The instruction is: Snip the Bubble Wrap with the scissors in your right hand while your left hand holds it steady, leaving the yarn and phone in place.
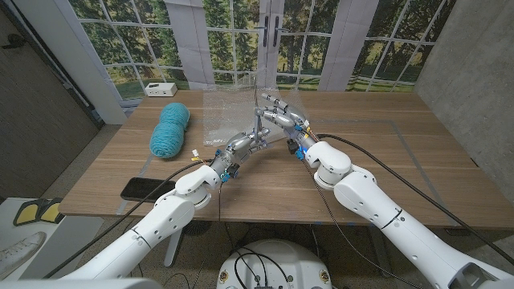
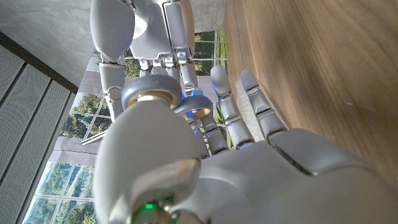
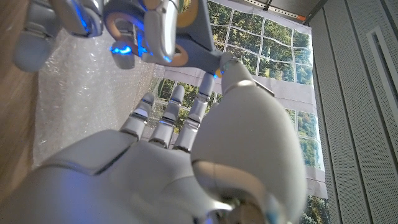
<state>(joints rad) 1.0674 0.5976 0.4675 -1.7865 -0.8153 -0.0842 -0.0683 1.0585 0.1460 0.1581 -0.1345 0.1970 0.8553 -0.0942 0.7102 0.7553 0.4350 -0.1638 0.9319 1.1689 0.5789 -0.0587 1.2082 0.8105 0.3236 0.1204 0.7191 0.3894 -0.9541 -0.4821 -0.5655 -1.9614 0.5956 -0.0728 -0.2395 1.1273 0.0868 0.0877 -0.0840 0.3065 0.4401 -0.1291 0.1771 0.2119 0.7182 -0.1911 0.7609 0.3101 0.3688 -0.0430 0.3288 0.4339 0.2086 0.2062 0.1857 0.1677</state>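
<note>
The sheet of bubble wrap [image 1: 227,112] is lying flat on the wooden table [image 1: 385,160], reaching from the middle of the tabletop toward its far edge, and in the right wrist view it [image 3: 87,99] is showing as a clear, dimpled film spread over the wood. The left hand [image 1: 241,144] is reaching in over the near edge of the sheet with some of its fingers curled around the scissors; in the left wrist view the left hand [image 2: 249,143] is standing edge-on close beside the table surface, some fingers [image 2: 261,106] extended and apart, and the scissors' handles are showing by its thumb, though whether it is pressing on the wrap cannot be told. The right hand [image 1: 281,119] is hovering just beside the left one, over the right near corner of the sheet, with its fingers partly spread; whether it is also holding the scissors cannot be told, though their blades are showing, pointing up from the left hand. In the right wrist view the right hand [image 3: 168,130] is pointing its fingers [image 3: 171,109] toward the left hand [image 3: 124,31], which is hanging close above the wrap. A teal skein of yarn [image 1: 170,130] is lying toward the left side of the table, well apart from the wrap's left edge. A dark phone [image 1: 147,188] is lying face up near the table's front left corner. A small white box [image 1: 159,89] is sitting at the far left corner.
</note>
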